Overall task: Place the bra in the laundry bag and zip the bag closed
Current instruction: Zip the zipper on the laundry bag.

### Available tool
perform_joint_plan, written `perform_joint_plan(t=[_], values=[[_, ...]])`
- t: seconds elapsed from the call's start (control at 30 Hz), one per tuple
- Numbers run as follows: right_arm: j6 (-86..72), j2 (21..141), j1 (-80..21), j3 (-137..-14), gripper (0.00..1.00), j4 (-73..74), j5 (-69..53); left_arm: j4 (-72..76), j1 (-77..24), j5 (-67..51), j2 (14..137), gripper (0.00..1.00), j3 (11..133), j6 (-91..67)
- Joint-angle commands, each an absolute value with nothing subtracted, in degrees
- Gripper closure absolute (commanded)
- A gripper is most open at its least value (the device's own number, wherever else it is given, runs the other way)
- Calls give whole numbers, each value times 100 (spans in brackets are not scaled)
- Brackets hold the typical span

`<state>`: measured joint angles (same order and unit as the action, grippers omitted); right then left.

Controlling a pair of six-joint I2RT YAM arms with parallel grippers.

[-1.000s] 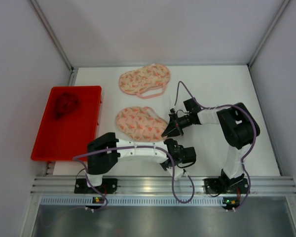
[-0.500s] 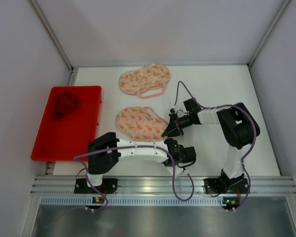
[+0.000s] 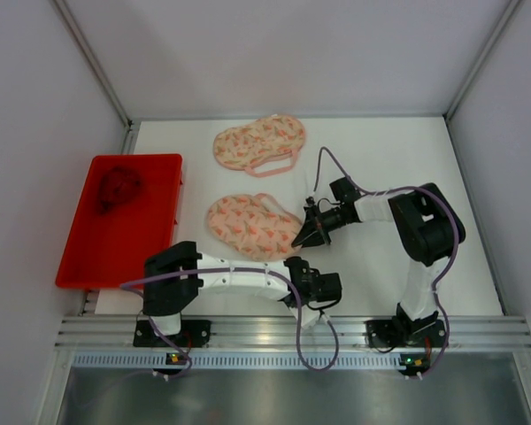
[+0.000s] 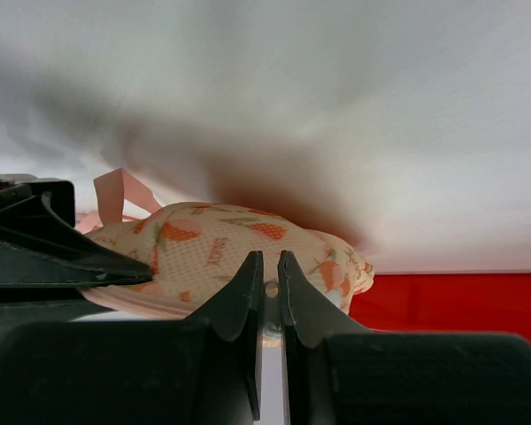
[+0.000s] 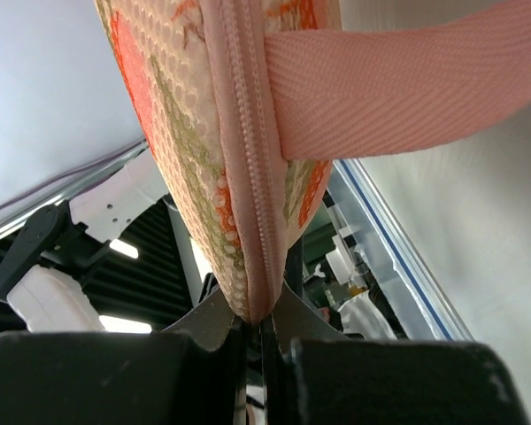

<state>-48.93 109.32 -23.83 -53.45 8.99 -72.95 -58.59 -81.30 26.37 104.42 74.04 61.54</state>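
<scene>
Gripping laundry bag (image 3: 244,227), right jaws; left jaws near-closed, hold unclear; white table (image 3: 385,155), grey walls (image 3: 292,53).

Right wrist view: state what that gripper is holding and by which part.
The right gripper is shut on the laundry bag, pinching its zippered edge at the tip, close to where the pink strap joins.
</scene>
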Motion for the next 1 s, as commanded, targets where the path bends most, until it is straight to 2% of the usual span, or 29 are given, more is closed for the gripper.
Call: perform_joint_plan(t=[0.0,0.2,0.43,0.67,0.7,0.73,0.8,0.83,0.97], values=[[-4703,10942,-2136,-5616,100,1028,-7418,-6161,-8314,2215,10038,100,7102,5810],[-4202,10942,-2013,-5660,100,1476,-7471,-6126,-8367,1758,9844,100,6373,5476],[-2525,11179,-1969,-6108,100,3223,-7410,-6004,-8358,1468,9379,100,5468,5379],[-2303,11013,-1793,-6047,100,3375,-7119,-5651,-8253,1529,9062,99,5255,5327],[-2303,10960,-1776,-6029,100,3375,-7093,-5669,-8236,1486,9053,82,5378,5265],[-2285,10856,-1767,-6003,100,3375,-7023,-5669,-8157,1320,9035,70,5683,5125],[-2268,10732,-1732,-5951,100,3366,-6961,-5669,-8051,1108,8852,56,5966,4993],[-2241,10592,-1705,-5881,100,3358,-6891,-5660,-7955,1003,8781,40,6116,4870],[-2154,10214,-1451,-5608,100,3357,-6750,-5669,-7621,493,8473,30,6853,4396]])
